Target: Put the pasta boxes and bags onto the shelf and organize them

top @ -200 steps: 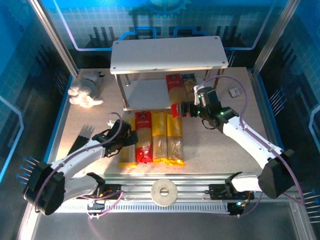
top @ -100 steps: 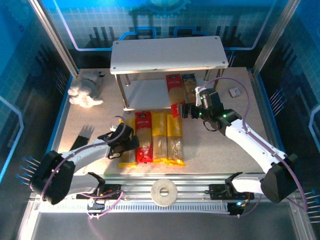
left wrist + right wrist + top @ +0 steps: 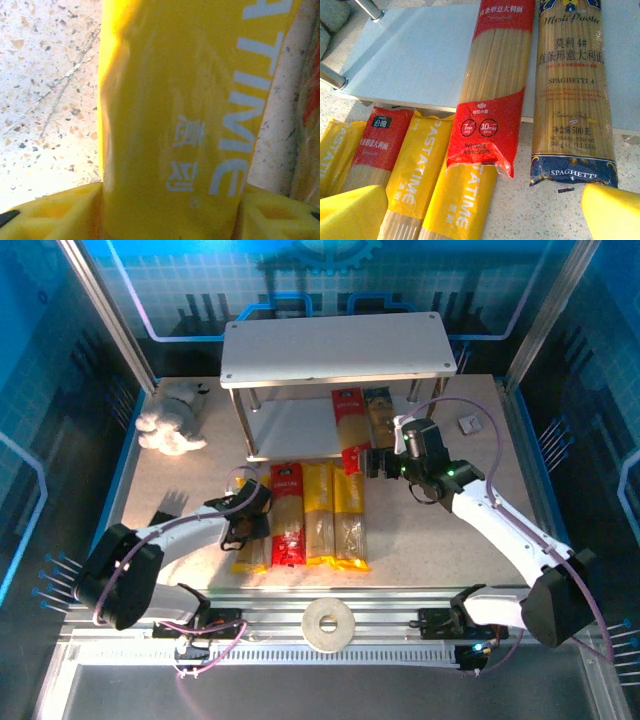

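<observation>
From above, the shelf (image 3: pixel 335 350) stands at the back of the table (image 3: pixel 450 540). Two packs already lie on its lower board (image 3: pixel 290 430): the red shelf pack (image 3: pixel 350 428) and, just beside it, the blue-ended pack (image 3: pixel 378 412). Four more lie side by side on the table: the leftmost yellow pack (image 3: pixel 252 545), the red table pack (image 3: pixel 287 525), the middle yellow pack (image 3: pixel 318 515) and the right yellow pack (image 3: pixel 350 515). The left gripper (image 3: pixel 254 525) sits over the leftmost yellow pack. The right gripper (image 3: pixel 370 462) hangs at the near end of the red shelf pack. A white plush toy (image 3: pixel 172 425) and a tape roll (image 3: pixel 328 620) lie apart.

The left wrist view adds the grip itself: the leftmost yellow pack (image 3: pixel 175 125) runs between the yellow fingers (image 3: pixel 55 215), which press against both of its long sides.

The right wrist view adds the overhang (hard to judge from above). The red shelf pack (image 3: pixel 492 85) sticks out past the lower board (image 3: pixel 410 55) and overlaps the end of the right yellow pack (image 3: pixel 462 200). The end of the blue-ended pack (image 3: pixel 567 90) also clears the board edge. This gripper's fingers (image 3: pixel 355 207) are spread wide, with nothing between them.

A second ago the left gripper stood wider and higher. It has since moved onto the pack and narrowed. The right arm has barely shifted, and no pack but the leftmost yellow one has moved.
</observation>
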You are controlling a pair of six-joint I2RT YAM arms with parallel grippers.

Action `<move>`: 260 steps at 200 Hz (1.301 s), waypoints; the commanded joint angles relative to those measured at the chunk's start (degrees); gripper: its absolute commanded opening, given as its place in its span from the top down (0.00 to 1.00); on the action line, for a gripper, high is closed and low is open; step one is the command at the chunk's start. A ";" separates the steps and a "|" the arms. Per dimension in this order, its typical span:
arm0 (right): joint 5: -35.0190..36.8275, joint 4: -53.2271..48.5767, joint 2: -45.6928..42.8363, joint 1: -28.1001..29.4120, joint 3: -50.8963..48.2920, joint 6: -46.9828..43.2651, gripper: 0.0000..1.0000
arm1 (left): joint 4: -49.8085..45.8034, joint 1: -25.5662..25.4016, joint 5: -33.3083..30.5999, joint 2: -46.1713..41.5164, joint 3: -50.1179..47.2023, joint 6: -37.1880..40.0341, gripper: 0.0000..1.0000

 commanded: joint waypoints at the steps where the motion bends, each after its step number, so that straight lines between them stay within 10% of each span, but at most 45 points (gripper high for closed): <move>1: -1.07 0.95 -1.54 -0.79 -0.34 -0.10 0.00 | 3.53 -0.68 10.99 2.49 -0.45 1.10 0.57; 37: -1.11 1.11 -2.03 -0.77 -0.47 0.07 0.00 | -0.41 -0.68 13.24 -2.20 0.81 1.76 0.72; 136: 0.17 0.65 -3.74 -1.62 -0.91 -0.42 0.00 | -17.50 -0.68 14.02 -23.99 10.12 3.28 0.73; 260: 0.15 -5.33 -6.54 -1.69 -0.34 -2.24 0.00 | 8.17 -0.06 11.51 8.86 33.56 9.95 0.74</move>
